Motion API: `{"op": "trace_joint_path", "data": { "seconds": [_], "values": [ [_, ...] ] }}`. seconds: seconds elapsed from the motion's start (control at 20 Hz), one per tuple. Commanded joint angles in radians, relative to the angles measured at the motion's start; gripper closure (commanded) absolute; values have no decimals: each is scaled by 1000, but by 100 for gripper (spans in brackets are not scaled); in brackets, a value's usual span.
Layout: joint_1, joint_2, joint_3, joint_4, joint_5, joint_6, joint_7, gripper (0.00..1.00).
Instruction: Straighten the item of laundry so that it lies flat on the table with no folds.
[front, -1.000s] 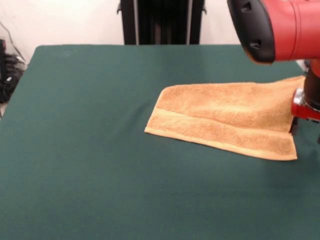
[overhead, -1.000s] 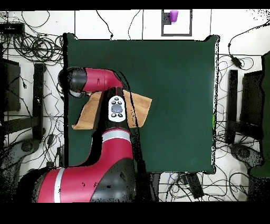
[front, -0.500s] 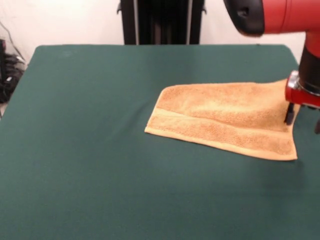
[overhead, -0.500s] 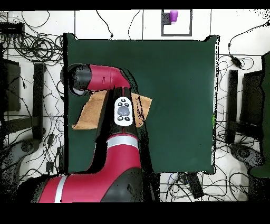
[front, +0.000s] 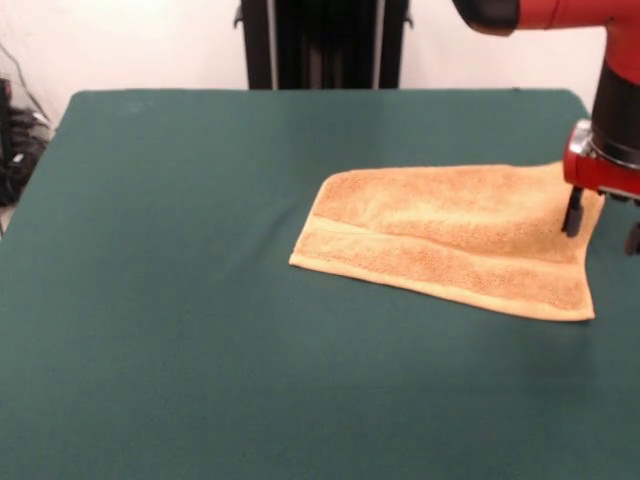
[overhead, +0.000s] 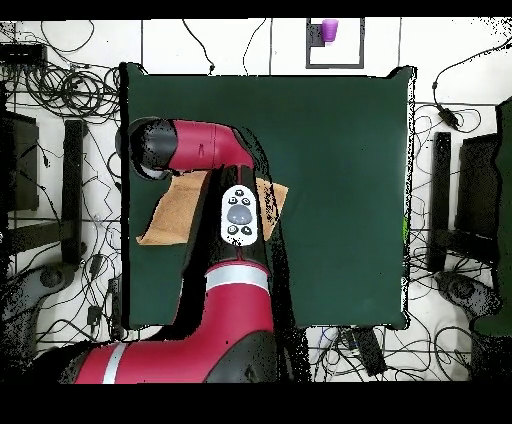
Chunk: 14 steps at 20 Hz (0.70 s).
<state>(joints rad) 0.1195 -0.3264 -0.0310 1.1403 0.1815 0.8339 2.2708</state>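
Note:
The orange-tan towel lies on the dark green table, right of the middle in the front view, with a paler band along its near edge. It looks doubled over, and its far right corner runs under the arm. My gripper hangs at the right edge of the picture, just above the towel's right end. Its two dark fingers are apart with nothing between them. In the overhead view the red arm covers the towel's middle. The towel shows on either side of the arm, near the table's left edge.
The black pedestal stands behind the table's far edge. Cables and stands lie on the floor round the table. A purple cup sits beyond the far edge in the overhead view.
My gripper has risen from the towel's right edge and shifted slightly left, empty. The towel stays where it was.

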Motion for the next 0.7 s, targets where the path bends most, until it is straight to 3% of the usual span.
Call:
{"op": "trace_joint_path", "data": {
  "seconds": [0.05, 0.7],
  "values": [
    [0, 46, 37, 125, -7, 44, 111, 0],
    [-3, 104, 48, 153, -26, -47, 103, 0]
  ]
}}
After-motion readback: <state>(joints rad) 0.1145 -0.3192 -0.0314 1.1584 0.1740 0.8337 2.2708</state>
